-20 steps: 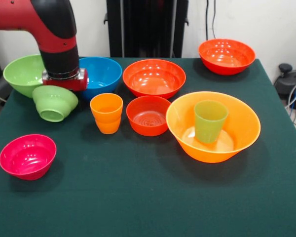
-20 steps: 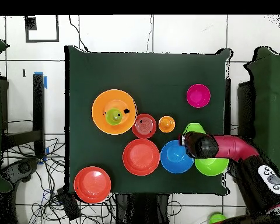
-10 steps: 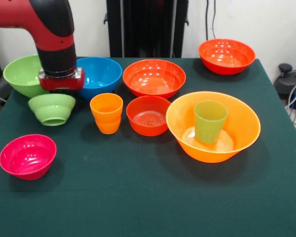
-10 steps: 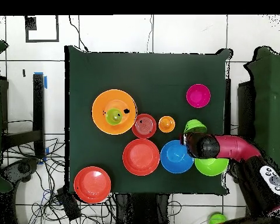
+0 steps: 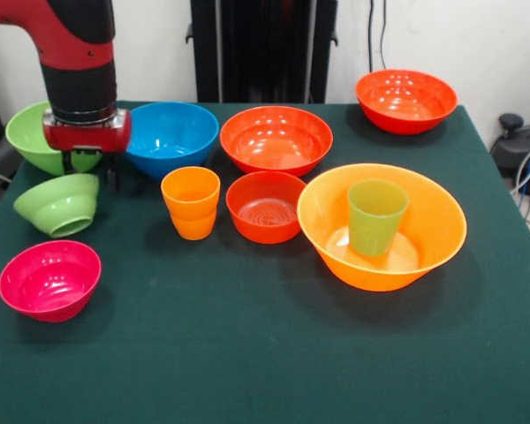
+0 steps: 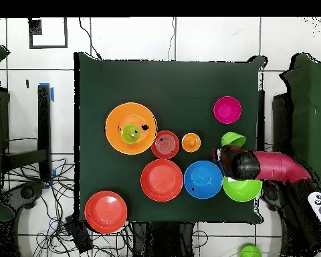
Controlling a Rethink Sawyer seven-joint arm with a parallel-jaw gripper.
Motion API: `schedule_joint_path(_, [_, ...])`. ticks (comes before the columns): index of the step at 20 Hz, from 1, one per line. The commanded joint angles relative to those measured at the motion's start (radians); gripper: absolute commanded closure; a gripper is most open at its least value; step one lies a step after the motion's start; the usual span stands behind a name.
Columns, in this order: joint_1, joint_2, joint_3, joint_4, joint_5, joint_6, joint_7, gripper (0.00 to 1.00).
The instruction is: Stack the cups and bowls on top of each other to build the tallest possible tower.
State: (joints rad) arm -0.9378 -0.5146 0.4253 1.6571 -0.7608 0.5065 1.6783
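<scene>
1. The largest orange bowl (image 5: 382,226) is sitting right of centre, holding the green cup (image 5: 374,216).
2. The small green bowl (image 5: 59,204) is lying tilted at left.
3. The gripper (image 5: 87,165) is hovering just above it, fingers apart, gripping nothing.

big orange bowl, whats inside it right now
A translucent green cup stands upright inside the big orange bowl, on its floor. Nothing else shows in it; the patch of floor under the cup is covered.

Green table (image 5: 274,353) — bowls (image 5: 276,140); orange cup (image 5: 191,202) on it
</scene>
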Motion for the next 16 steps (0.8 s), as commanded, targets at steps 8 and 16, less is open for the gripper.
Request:
schedule_joint_path(8, [-0.105,0.175,0.271,-0.054,-0.014,-0.124,-0.179,0.0])
schedule_joint_path(16, [-0.106,0.198,0.259,-0.06,-0.038,-0.185,-0.08,1.0])
